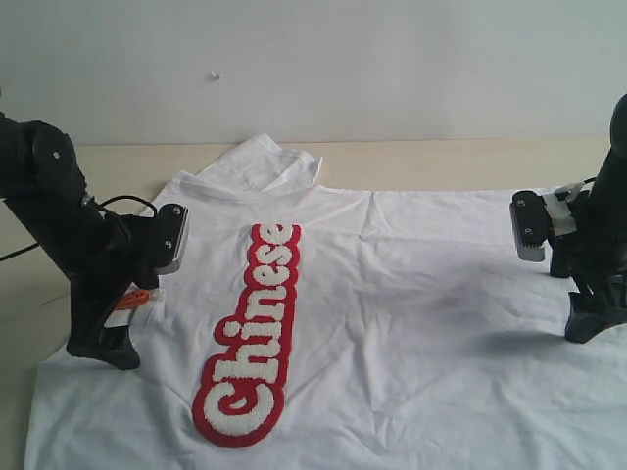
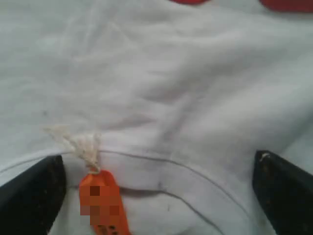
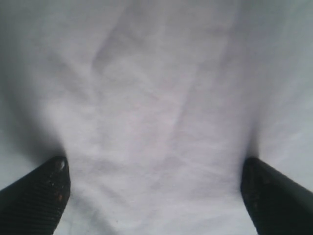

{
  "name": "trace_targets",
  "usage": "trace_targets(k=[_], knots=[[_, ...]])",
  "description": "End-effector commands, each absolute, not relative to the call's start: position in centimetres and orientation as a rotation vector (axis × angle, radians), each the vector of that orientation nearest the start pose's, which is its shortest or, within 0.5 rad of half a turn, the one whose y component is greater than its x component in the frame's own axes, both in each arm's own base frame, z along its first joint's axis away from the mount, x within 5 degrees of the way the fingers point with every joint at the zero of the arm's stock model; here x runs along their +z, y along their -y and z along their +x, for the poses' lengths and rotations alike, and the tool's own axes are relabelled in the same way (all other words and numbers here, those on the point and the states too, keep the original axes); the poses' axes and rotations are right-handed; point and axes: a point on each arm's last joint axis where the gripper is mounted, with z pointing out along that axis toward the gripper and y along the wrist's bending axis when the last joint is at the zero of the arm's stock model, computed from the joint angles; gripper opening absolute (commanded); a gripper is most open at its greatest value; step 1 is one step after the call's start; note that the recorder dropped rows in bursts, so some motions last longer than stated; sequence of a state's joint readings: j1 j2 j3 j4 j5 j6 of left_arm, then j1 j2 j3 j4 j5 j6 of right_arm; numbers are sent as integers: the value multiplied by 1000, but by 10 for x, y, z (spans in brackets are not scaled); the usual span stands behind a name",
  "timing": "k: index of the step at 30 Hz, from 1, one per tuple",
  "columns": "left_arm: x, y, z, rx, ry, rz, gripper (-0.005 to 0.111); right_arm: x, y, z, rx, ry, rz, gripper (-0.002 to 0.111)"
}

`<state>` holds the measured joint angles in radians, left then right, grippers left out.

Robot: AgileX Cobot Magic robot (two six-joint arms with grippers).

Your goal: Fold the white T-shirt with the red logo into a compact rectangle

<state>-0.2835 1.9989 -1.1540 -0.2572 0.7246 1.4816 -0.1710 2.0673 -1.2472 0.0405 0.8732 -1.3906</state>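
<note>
T-shirt: the white T-shirt (image 1: 411, 323) lies spread flat on the counter, front up, lightly creased. It fills the near and middle ground, and its near edge runs out of the exterior view.
Logo: the red logo (image 1: 253, 338) with fuzzy white letters reading "Chinese" sits on the left half of the shirt. It runs from the near side away toward the far side, with the big "C" nearest.
Left fingers: the left fingers (image 2: 34, 196) are spread wide and released, holding nothing. They stand at the shirt's left edge, one on each side of the collar seam, with cloth lying between them.
Tag: an orange tag (image 2: 102, 203) hangs from the collar on a short pale string (image 2: 80, 144), just beside one left finger.
Right fingers: the right fingers (image 3: 34, 196) are also spread wide and released. They are low at the shirt's right edge, with only plain wrinkled white cloth between them, well apart from the logo.
Sleeve: one sleeve (image 1: 269, 162) sticks out at the far edge, rumpled, just beyond the logo's far end.
Counter: a pale counter (image 1: 441, 162) shows as a bare strip beyond the shirt.
Wall: a plain white wall (image 1: 392, 59) stands behind the counter.
</note>
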Motion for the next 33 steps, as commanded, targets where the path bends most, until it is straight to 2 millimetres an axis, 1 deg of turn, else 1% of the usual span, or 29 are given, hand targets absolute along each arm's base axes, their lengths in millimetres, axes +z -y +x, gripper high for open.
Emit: trace_targets(k=[1, 2, 5, 6, 8, 9, 10, 12, 13, 21, 23, 25, 26, 29, 31, 32, 33], knots=[[108, 114, 351, 146, 2335, -2348, 103, 100, 59, 354, 181, -2659, -1773, 90], [104, 113, 357, 151, 2340, -2334, 103, 100, 59, 354, 181, -2659, -1773, 90], [98, 114, 361, 165, 2342, -2314, 103, 100, 59, 354, 180, -2649, -1789, 90], [95, 114, 362, 170, 2339, -2310, 100, 100, 59, 354, 183, -2638, -1806, 90], [89, 114, 362, 179, 2333, -2297, 79, 97, 59, 354, 184, -2637, -1809, 90], [87, 114, 362, 180, 2333, -2295, 62, 97, 59, 354, 187, -2638, -1810, 89], [87, 113, 362, 181, 2349, -2278, 53, 97, 59, 354, 187, -2638, -1810, 89], [87, 112, 365, 156, 2424, -2232, 28, 95, 59, 354, 191, -2640, -1811, 89], [88, 112, 366, 150, 2455, -2208, 1, 94, 59, 354, 196, -2642, -1812, 88], [89, 111, 366, 148, 2466, -2197, 0, 94, 59, 355, 185, -2638, -1809, 88], [89, 111, 366, 148, 2466, -2197, 0, 92, 59, 355, 190, -2640, -1810, 84], [89, 111, 366, 148, 2468, -2195, 0, 87, 59, 354, 205, -2647, -1815, 68], [89, 111, 366, 148, 2468, -2195, 0, 84, 59, 354, 217, -2659, -1811, 52], [89, 111, 366, 148, 2470, -2193, 0, 79, 59, 352, 240, -2691, -1794, 22], [89, 111, 366, 148, 2470, -2193, 0, 76, 59, 351, 259, -2699, -1807, 5], [89, 111, 366, 149, 2475, -2187, 0, 76, 59, 351, 261, -2703, -1802, 0], [89, 111, 366, 150, 2482, -2178, 0, 76, 59, 351, 263, -2708, -1798, 0]])
